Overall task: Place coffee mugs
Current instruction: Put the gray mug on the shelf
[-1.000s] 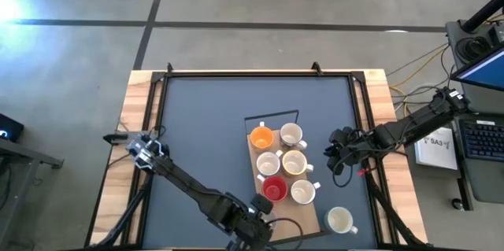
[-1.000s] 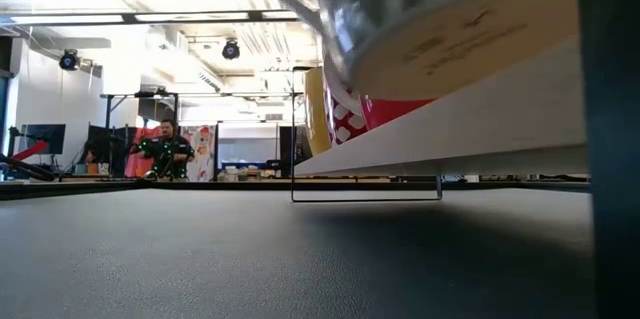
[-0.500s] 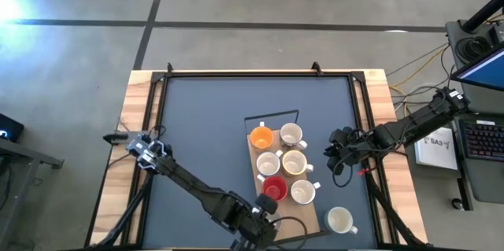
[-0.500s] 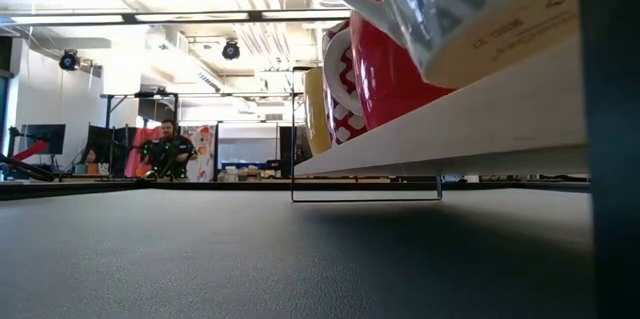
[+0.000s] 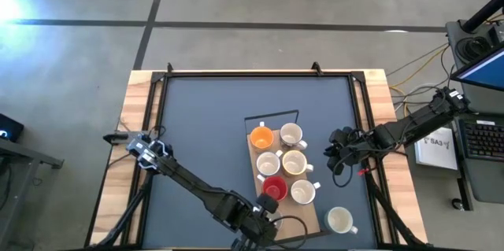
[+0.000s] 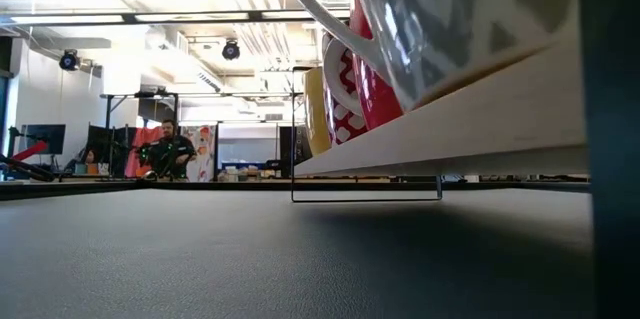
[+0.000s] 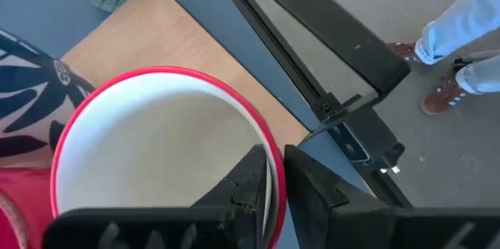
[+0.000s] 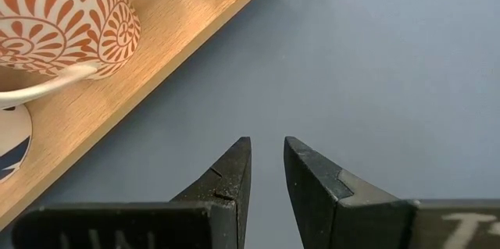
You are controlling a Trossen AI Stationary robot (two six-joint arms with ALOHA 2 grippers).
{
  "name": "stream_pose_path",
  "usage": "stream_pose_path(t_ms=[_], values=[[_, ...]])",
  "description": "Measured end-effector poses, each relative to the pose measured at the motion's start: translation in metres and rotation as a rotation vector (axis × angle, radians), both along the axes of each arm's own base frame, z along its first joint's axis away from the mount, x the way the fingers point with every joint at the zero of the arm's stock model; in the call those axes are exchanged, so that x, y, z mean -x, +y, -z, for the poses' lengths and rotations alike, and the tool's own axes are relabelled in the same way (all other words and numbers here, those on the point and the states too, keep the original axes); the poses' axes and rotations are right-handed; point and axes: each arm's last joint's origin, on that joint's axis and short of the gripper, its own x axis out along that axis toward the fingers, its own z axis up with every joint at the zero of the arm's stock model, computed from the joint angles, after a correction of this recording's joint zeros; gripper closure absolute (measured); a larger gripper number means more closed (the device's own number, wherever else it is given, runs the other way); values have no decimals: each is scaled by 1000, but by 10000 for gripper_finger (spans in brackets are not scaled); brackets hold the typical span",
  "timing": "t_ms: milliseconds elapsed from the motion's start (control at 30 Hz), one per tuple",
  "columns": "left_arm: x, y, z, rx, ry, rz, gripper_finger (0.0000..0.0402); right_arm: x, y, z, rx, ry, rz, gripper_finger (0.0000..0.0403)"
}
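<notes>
Several mugs stand on a wooden board [image 5: 309, 218] on the dark mat, among them an orange one [image 5: 261, 137], a red one [image 5: 274, 189] and white ones [image 5: 291, 134]. One cream mug [image 5: 340, 219] rests on the mat right of the board's near end. My left gripper [image 5: 264, 219] is at the board's near left corner, shut on a red-rimmed mug [image 7: 156, 155]. The low view shows a grey-patterned mug [image 6: 450, 19] tilted at the board's near edge. My right gripper [image 5: 337, 156] hovers right of the board, open by a narrow gap, touching nothing. My left gripper pinches the mug's red rim [image 7: 275, 163], with one finger [image 7: 251, 183] inside the mug and one [image 7: 308, 183] outside. It comes from above, pointing down. The mug is tilted over the board's near end; whether its base touches the board, I cannot tell.
A thin black wire frame [image 5: 272, 117] lies at the board's far end. Bare mat spreads left of and beyond the board. Wooden table edges and black rails border the mat. A person's legs and shoes [image 7: 453, 38] show beyond the table's edge.
My left gripper has shifted slightly toward the table's right, over the board's near corner. The mug it holds was strongly tipped with its base showing, rose, then came down closer to the board and stands less tipped now.
</notes>
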Motion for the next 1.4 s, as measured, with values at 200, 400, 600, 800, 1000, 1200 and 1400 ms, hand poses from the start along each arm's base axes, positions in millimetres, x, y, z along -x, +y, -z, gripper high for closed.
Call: stream_pose_path(t_ms=[200, 400, 600, 800, 1000, 1200, 1400], values=[[-1, 0, 0, 21, -4, 1, 373, 0, 0, 0, 1, 0, 0, 335], [-3, 1, -1, 43, -14, -21, 372, 0, 0, 0, 1, 0, 0, 335], [-6, 2, -2, 53, -29, -28, 372, 0, 0, 0, 0, 0, 0, 335], [-9, 2, -1, 64, -48, -30, 372, 0, 0, 0, 1, 0, 0, 335], [-10, 3, -1, 72, -53, -38, 372, 0, 0, 0, 1, 0, 0, 335], [-11, 5, -2, 90, -50, -63, 371, 0, 0, 0, 0, 0, 0, 335], [-10, 7, -7, 94, -43, -79, 353, 0, 0, 0, 1, 0, 0, 335]])
